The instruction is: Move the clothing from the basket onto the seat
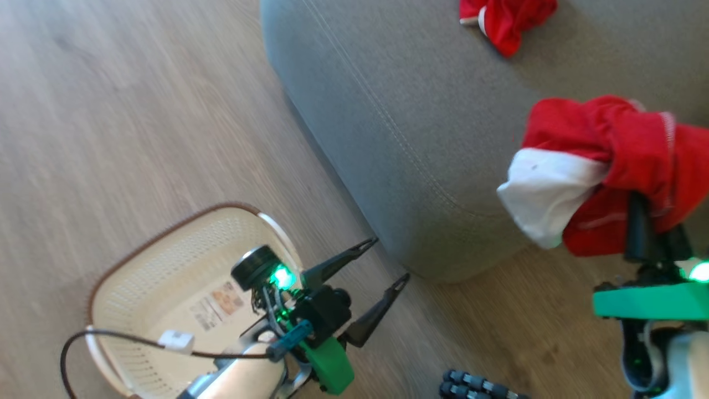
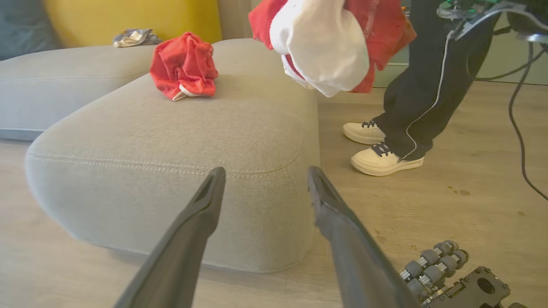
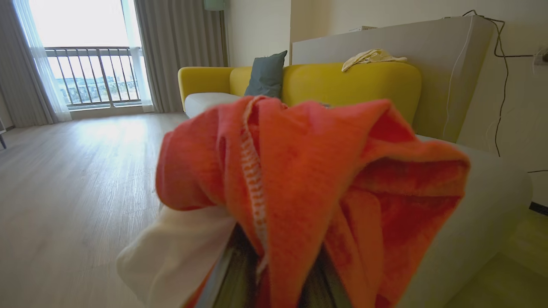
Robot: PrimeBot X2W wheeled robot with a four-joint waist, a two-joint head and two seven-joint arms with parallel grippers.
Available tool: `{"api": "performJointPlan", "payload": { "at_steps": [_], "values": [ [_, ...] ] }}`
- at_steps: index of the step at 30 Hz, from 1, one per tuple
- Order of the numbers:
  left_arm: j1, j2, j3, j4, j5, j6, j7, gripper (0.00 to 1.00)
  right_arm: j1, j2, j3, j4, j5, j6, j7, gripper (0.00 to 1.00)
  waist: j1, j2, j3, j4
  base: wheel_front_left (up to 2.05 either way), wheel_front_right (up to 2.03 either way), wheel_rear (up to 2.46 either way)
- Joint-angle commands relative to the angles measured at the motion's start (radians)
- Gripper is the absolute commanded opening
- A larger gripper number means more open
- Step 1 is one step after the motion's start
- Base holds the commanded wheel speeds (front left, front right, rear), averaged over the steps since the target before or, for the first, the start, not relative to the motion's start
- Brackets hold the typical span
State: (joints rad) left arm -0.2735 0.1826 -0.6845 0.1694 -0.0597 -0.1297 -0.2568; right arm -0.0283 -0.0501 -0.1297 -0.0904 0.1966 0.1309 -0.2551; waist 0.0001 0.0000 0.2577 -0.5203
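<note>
Clothing (image 3: pixel 308 184) bunched up, pinched in the right gripper (image 1: pixel 645 233), right of frame, about over the seat (image 1: pixel 415 111) edge. Left gripper (image 1: pixel 390 259) spread wide, lower middle by the basket (image 1: pixel 166 227). Carrying step I'd say; next, reach further in and let go.

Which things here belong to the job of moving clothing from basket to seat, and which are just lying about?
Job: lifted red garment, second red garment, basket, grey seat.
Lying about: yellow sofa, blue-grey cushion, pale cloth, person's shoes.
</note>
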Motion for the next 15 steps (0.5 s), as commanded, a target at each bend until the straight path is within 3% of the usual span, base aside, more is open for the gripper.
{"api": "performJointPlan", "payload": {
  "at_steps": [1, 9, 15],
  "values": [
    [-0.051, 0.014, 0.005, -0.026, -0.011, -0.001, -0.005, 1.00, -0.002, -0.001, 0.003, -0.049, 0.022, 0.000, -0.007, 0.00, -0.0001, 0.0000, 0.041, -0.029, 0.00, 0.00, 0.00],
    [-0.109, 0.050, -0.120, -0.014, -0.036, -0.001, -0.005, 1.00, 0.054, 0.000, -0.064, -0.081, 0.082, 0.000, -0.007, 0.00, -0.0001, 0.0000, 0.063, -0.035, 0.00, 0.00, 0.00],
    [-0.091, 0.069, -0.118, -0.039, -0.043, -0.001, -0.005, 1.00, 0.074, 0.000, -0.078, -0.088, 0.113, 0.000, -0.007, 0.00, -0.0001, 0.0000, 0.067, -0.033, 0.00, 0.00, 0.00]
  ]
}}
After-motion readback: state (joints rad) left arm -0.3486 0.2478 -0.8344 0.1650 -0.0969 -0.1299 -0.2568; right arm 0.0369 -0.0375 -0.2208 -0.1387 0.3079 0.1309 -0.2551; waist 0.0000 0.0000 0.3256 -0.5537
